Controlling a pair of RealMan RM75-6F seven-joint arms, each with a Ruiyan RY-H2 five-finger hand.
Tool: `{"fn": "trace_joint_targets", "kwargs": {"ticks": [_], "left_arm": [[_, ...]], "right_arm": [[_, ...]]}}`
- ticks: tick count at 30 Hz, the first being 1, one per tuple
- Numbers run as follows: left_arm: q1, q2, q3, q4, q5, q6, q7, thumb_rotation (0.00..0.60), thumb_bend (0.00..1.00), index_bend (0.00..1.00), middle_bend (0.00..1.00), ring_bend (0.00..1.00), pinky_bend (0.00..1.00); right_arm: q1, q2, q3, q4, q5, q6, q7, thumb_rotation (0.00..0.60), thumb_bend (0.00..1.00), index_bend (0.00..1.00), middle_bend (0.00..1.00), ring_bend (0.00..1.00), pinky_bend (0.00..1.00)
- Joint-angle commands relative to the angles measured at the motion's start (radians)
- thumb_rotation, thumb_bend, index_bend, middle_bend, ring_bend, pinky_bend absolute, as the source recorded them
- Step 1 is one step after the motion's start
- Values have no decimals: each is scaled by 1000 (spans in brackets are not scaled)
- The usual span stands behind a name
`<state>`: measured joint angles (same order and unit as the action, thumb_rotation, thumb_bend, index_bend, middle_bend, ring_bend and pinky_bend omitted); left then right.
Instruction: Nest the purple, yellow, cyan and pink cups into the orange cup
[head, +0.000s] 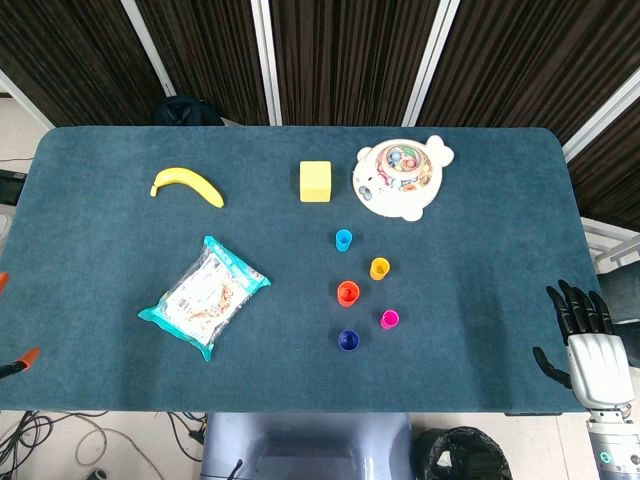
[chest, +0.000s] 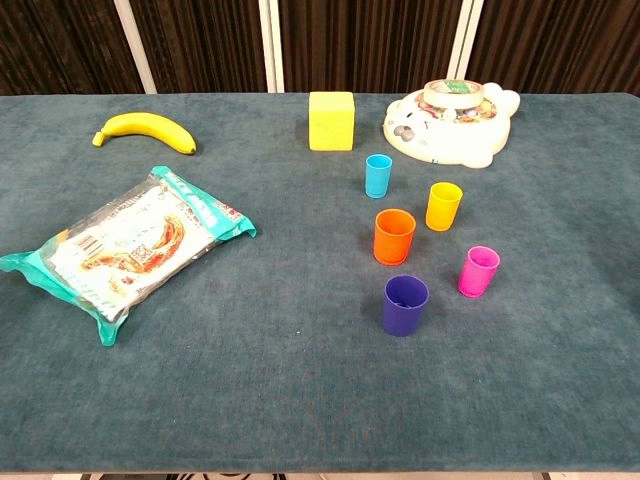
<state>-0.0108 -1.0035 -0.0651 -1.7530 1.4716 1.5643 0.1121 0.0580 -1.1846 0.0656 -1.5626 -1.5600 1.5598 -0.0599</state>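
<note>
Nothing is nested yet: the purple cup (chest: 404, 305), yellow cup (chest: 444, 206), cyan cup (chest: 378, 175) and pink cup (chest: 478, 271) stand apart around the orange cup (chest: 394, 236) mid-table, while the right hand (head: 585, 340) waits empty, fingers spread, at the table's edge and must reach in for a first cup.

black-fingered right hand (head: 585, 345), silver back, grey wrist

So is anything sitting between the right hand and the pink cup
Nothing visible does. The right hand is at the table's right edge, and only bare cloth lies between it and the pink cup.
</note>
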Motion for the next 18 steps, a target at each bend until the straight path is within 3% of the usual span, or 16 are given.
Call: {"fn": "trace_joint_targets", "kwargs": {"ticks": [1,18], "left_arm": [[1,0,0,-2,1,3,1,600,0,36,12,0,63],[4,-1,4,-12,3,11,19,600,0,37,12,0,63]], "right_arm": [[1,-1,0,0,2,-4,-1,600,350,0,0,51,52],[0,11,-3,-21,19,-22,11,600,351,0,0,51,52]]}}
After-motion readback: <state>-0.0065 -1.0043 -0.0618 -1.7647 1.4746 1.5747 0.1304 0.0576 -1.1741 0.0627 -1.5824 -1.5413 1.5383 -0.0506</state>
